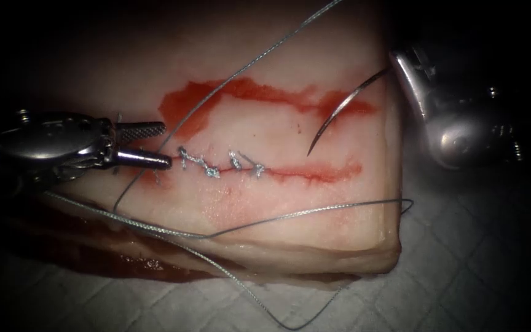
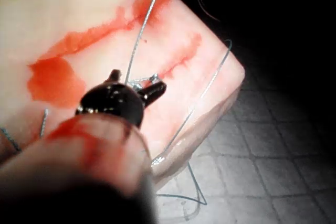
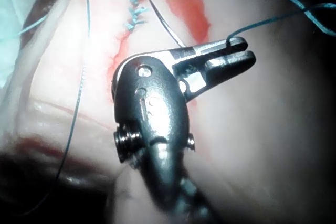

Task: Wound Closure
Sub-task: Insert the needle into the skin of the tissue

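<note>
Cut [image 1: 314, 172]: stitches [image 1: 219, 163] close its left part beside the left gripper [image 1: 166, 145]; right part unstitched.
Left gripper: apart, empty.
Right gripper [image 3: 245, 55]: clamped on needle [image 1: 339, 110] near its swaged end, clear of tissue [image 1: 290, 132].

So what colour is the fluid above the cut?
Red fluid, clearest in the endoscope view.

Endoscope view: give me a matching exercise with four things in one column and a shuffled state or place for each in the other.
Things:
1. left tool
2. right tool
3. needle
4. stitches

States or places:
A. held near its thread end, clear of the tissue
B. sewn across the left part of the cut
C. jaws open, holding nothing, at the cut's left end
D. jaws shut on the needle

Pairs: 1-C, 2-D, 3-A, 4-B
</note>
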Controlling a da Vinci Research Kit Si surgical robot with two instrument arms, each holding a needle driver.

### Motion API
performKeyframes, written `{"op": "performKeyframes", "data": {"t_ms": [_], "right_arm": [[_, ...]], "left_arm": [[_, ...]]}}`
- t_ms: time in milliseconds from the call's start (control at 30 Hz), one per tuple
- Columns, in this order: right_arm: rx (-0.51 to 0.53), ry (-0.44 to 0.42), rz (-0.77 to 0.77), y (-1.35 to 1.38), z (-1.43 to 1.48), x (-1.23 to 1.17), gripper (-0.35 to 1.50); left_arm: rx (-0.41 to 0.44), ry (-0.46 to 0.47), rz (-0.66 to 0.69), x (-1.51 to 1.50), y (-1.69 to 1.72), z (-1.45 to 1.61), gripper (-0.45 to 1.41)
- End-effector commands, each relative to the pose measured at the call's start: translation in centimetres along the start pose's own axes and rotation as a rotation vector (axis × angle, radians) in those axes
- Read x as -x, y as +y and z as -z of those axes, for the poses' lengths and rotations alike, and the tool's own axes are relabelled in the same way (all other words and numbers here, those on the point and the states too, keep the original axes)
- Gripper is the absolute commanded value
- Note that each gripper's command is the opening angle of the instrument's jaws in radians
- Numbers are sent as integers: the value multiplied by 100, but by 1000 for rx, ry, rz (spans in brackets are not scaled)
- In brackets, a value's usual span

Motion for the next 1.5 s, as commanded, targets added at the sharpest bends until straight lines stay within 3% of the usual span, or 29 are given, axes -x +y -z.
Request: {"op": "performKeyframes", "data": {"t_ms": [33, 100, 200, 267, 400, 433, 500, 700, 900, 1067, 1233, 1367, 1500], "right_arm": [[-6, -2, 6, 3, -11, -2, -35], [-1, -2, 23, 2, -11, -2, -35], [12, -9, 40, 0, -11, -3, -35], [26, -16, 57, -1, -11, -3, -35], [43, -24, 92, -3, -12, -4, -35], [43, -24, 93, -3, -12, -4, -35], [41, -22, 99, -3, -12, -5, -35], [39, -20, 101, -4, -12, -8, -35], [44, -21, 124, -2, -13, -10, -35], [69, -35, 181, 0, -15, -10, -35], [63, -27, 212, 3, -16, -9, -35], [71, -32, 225, 4, -17, -8, -35], [72, -29, 255, 3, -16, -8, -35]], "left_arm": [[3, -4, 2, -1, 4, -6, 66], [-3, -64, 14, 2, 8, 1, 56], [-14, -92, -156, 18, 15, 10, 81], [-34, -100, -168, 26, 15, 16, 73], [1, -106, -140, 39, 5, 26, 22], [1, -116, -104, 41, -1, 27, -10], [-12, -135, -91, 43, -10, 27, -45], [-85, -165, -72, 50, -39, 12, -45], [-176, -160, -113, 38, -64, -27, -45], [7, -170, -310, 14, -66, -65, -45], [47, -64, -373, -8, -51, -101, -45], [184, -57, -462, -27, -34, -119, -45], [167, -56, -475, -40, -23, -129, -45]]}}
